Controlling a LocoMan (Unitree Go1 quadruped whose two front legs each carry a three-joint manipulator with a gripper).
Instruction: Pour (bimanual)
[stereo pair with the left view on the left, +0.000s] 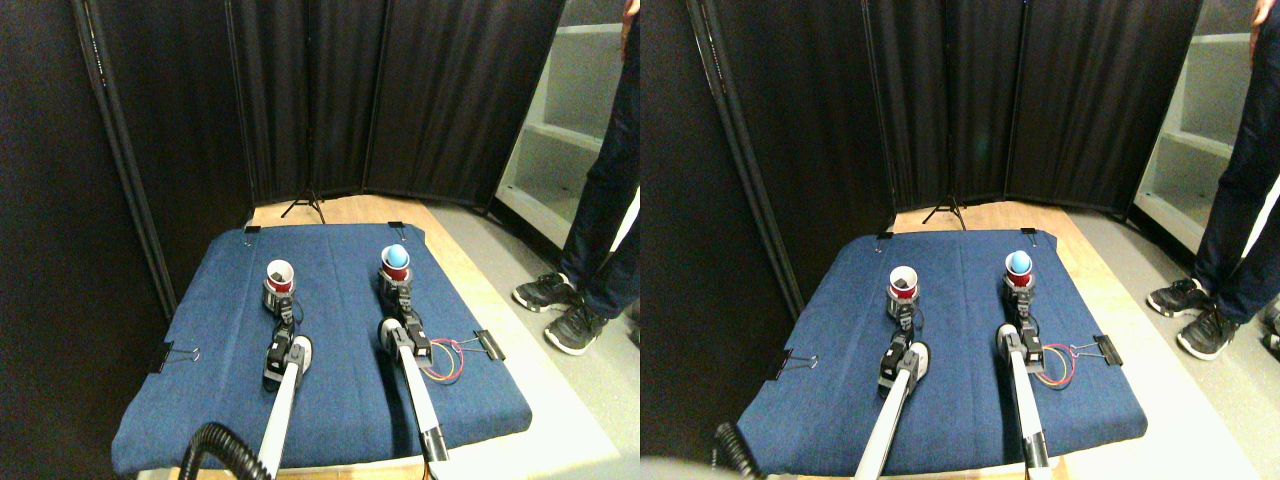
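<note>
L arm: my left gripper sits right at the base of the empty red cup, mid-left on the blue mat; fingers look clamped on it, upright.
R arm: right gripper at the base of the 2nd red cup w/ the blue ball on top; fingers seem closed round it, tho small in view.
Gap: cups well apart, both upright, nothing poured yet imo.
Risk 1: ball perches high, so a jerky lift or tilt could roll it off early.
Risk 2: rims misaligned at tilt, ball lands on mat.
Risk 3: loose wires by R arm could snag.
Bystander: person's legs at far right, off the mat.
</note>
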